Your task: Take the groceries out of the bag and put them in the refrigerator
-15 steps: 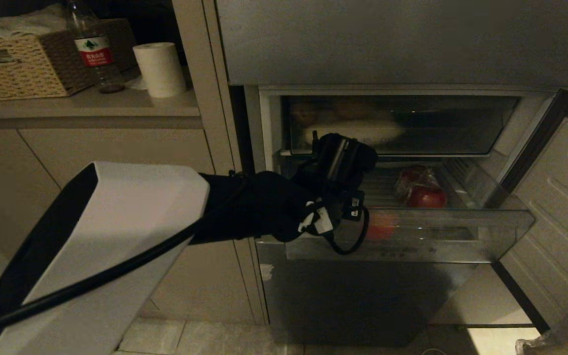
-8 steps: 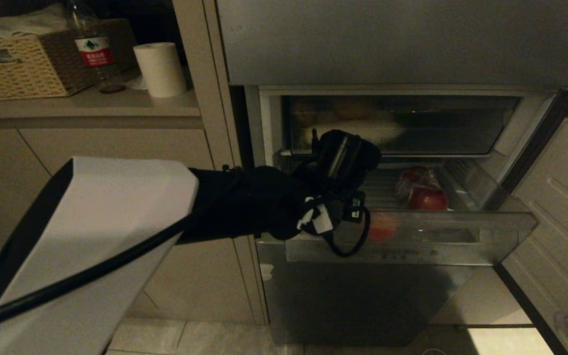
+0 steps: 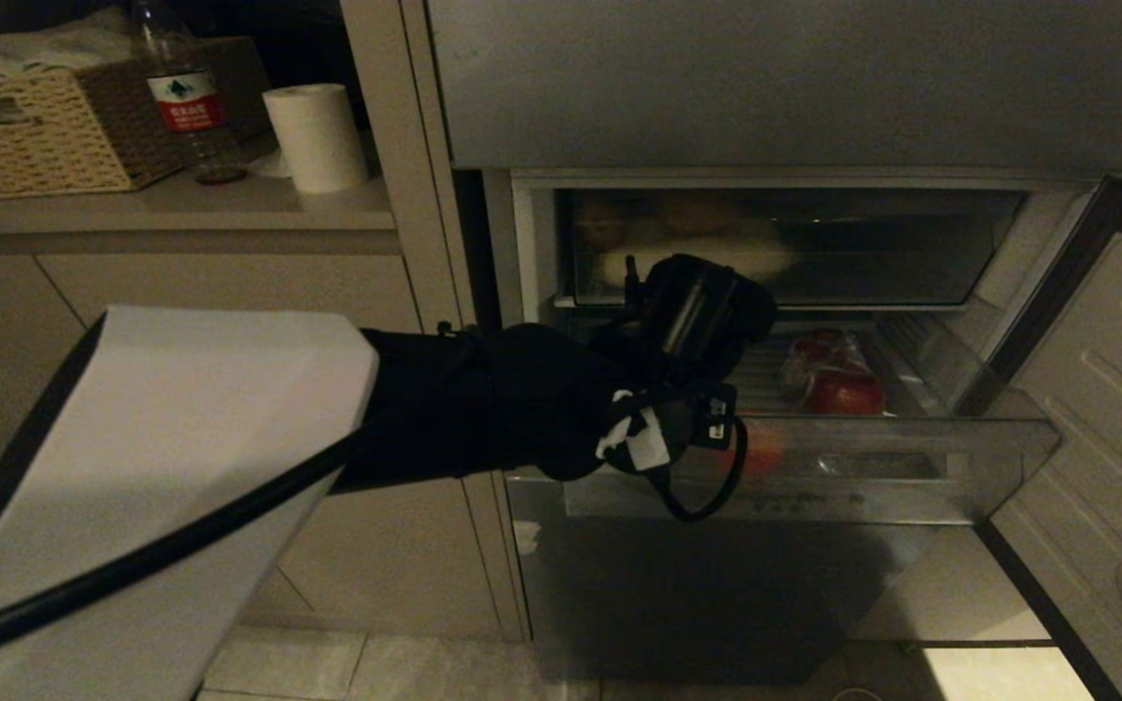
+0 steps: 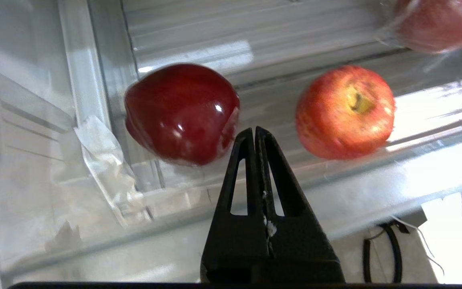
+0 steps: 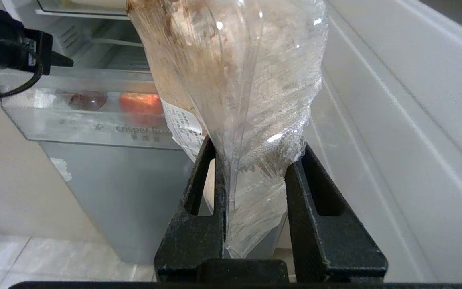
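Left wrist view: left pincer (image 4: pixel 255 134) pressed shut and empty above the clear crisper drawer (image 4: pixel 94 120) of the refrigerator (image 3: pixel 795 88), with a dark red apple (image 4: pixel 182 113) at its 10 o'clock and an orange-red apple (image 4: pixel 345 111) at 2 o'clock; the head view hides the dark red apple behind the arm. Right wrist view only: right pincer (image 5: pixel 255 158) clamped narrow on a clear plastic pack (image 5: pixel 239 80) of pale beige contents, beside the open door (image 5: pixel 395 100). The pack's top is cut off.

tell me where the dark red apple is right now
The dark red apple lies in the pulled-out clear crisper drawer of the refrigerator, at its left end, beside the orange-red apple, just beyond the shut left pincer.
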Available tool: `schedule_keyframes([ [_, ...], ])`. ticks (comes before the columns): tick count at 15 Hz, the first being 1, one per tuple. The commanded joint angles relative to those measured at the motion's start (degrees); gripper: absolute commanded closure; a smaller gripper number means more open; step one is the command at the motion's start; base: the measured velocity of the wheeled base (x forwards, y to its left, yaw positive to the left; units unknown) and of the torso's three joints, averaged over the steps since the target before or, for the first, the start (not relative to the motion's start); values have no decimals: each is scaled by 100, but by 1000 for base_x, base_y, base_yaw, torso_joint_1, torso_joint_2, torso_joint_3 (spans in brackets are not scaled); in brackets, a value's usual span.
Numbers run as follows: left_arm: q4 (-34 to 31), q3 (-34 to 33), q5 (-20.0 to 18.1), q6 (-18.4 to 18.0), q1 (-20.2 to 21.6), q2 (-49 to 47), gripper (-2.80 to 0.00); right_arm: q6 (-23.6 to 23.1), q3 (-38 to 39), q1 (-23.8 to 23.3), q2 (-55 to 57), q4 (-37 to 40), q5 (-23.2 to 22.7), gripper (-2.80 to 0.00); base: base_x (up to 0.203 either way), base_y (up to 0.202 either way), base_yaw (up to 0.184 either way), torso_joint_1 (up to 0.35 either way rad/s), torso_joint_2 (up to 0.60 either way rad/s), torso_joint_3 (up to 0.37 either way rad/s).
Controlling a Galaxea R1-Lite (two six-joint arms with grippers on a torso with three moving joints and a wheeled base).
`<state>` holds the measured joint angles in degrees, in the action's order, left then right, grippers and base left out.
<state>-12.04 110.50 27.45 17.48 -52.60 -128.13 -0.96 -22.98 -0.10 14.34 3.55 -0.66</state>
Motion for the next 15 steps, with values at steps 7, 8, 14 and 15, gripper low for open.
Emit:
schedule_keyframes([
  [7, -18, -2, 32, 45, -58, 42, 0, -4, -574, 10, 2245, -843, -21, 0, 0, 0, 0, 0, 0, 0],
  [8, -9, -2, 38, 45, -58, 42, 0, -7, -655, 10, 2430, -857, -35, 0, 0, 0, 0, 0, 0, 0],
  [14, 8, -2, 111, 54, -58, 42, 0, -6, -1136, 10, 3552, -873, -446, 0, 0, 0, 0, 0, 0, 0],
  [15, 8, -2, 111, 45, -58, 42, 0, -3, -1287, 10, 3776, -873, -453, 0, 0, 0, 0, 0, 0, 0],
])
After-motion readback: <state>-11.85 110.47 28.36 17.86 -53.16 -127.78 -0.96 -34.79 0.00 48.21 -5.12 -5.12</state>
